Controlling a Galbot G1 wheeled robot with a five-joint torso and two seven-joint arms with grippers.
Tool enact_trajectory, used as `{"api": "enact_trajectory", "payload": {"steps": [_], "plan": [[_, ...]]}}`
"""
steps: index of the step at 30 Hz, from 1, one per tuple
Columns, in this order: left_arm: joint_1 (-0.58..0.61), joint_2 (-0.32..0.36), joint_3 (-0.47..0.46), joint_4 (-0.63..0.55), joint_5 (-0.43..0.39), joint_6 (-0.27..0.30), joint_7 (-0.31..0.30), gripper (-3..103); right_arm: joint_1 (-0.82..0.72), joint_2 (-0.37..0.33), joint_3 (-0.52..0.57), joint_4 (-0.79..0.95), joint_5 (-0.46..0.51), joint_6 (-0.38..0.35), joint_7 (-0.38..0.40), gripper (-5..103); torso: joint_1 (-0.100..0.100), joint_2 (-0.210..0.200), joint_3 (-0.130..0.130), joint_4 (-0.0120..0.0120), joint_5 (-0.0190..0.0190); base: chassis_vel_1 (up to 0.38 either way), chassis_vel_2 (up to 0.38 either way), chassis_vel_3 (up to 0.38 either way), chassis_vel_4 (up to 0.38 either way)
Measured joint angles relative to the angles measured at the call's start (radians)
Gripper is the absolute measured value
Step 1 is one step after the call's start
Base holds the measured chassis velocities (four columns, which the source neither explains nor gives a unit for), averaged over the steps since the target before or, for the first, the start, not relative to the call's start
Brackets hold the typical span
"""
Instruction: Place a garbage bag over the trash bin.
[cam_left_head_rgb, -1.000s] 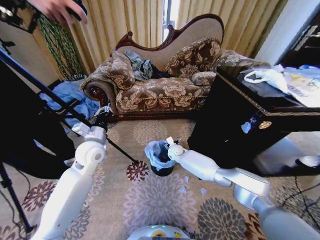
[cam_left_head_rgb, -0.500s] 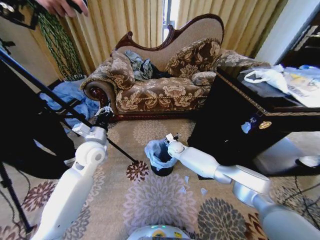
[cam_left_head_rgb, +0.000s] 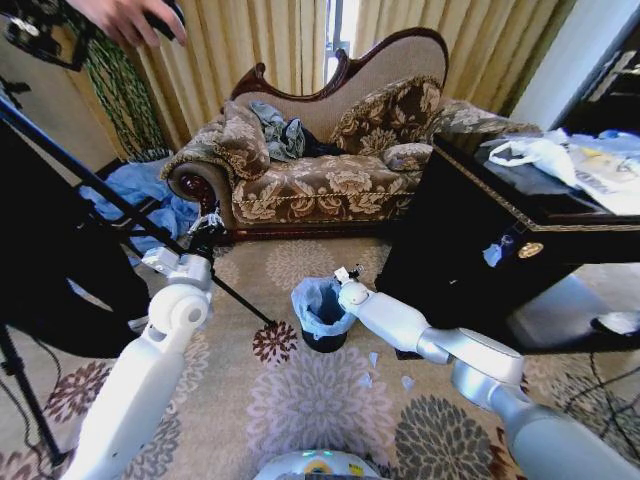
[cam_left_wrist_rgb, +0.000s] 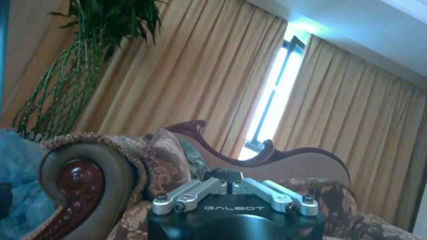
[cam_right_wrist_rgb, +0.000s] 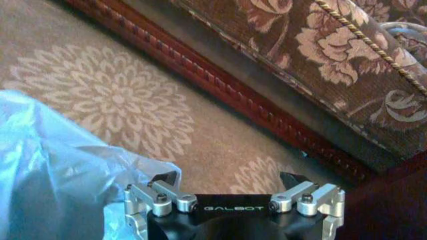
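Observation:
The small black trash bin (cam_left_head_rgb: 324, 339) stands on the patterned carpet in front of the sofa. The pale blue garbage bag (cam_left_head_rgb: 319, 304) lies in and over its mouth, with crinkled plastic spilling around the rim. My right gripper (cam_left_head_rgb: 346, 277) hovers at the bin's right rim. In the right wrist view this gripper (cam_right_wrist_rgb: 230, 178) is open, with the garbage bag (cam_right_wrist_rgb: 53, 170) just beside one finger and nothing between the fingers. My left gripper (cam_left_head_rgb: 209, 230) is held up far to the left near the sofa's armrest; the left wrist view shows it (cam_left_wrist_rgb: 225, 176) shut and empty.
An ornate sofa (cam_left_head_rgb: 330, 180) stands behind the bin and a black cabinet (cam_left_head_rgb: 480, 240) is close on the right, with a white plastic bag (cam_left_head_rgb: 540, 155) on top. A tripod leg (cam_left_head_rgb: 120, 215) crosses the left side, past a blue cloth heap (cam_left_head_rgb: 140, 200). Paper scraps (cam_left_head_rgb: 385, 372) lie on the carpet.
My right gripper has moved slightly forward at the bin's rim. The bag and bin stay put. The left arm has not moved.

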Motion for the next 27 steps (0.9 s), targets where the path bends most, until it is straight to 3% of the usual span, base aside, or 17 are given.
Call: {"api": "enact_trajectory", "payload": {"steps": [13, 19, 27], "plan": [[0.018, 0.002, -0.012, -0.007, -0.001, -0.001, -0.002, 0, -0.008, 0.012, 0.037, -0.007, 0.015, 0.007, -0.034, 100, 0.000, 0.000, 0.000, 0.0001, 0.0001, 0.000, 0.000, 0.000, 0.000], [0.028, 0.011, -0.017, -0.012, -0.004, 0.000, -0.003, 0, -0.007, -0.008, 0.090, 0.024, 0.113, 0.027, -0.087, 100, 0.000, 0.000, 0.000, 0.0001, 0.0000, 0.000, 0.000, 0.000, 0.000], [0.036, 0.047, -0.034, -0.012, -0.025, 0.003, -0.005, 0, -0.021, -0.057, 0.185, 0.097, 0.253, -0.024, -0.103, 100, 0.000, 0.000, 0.000, 0.0004, 0.0002, 0.000, 0.000, 0.000, 0.000]]}}
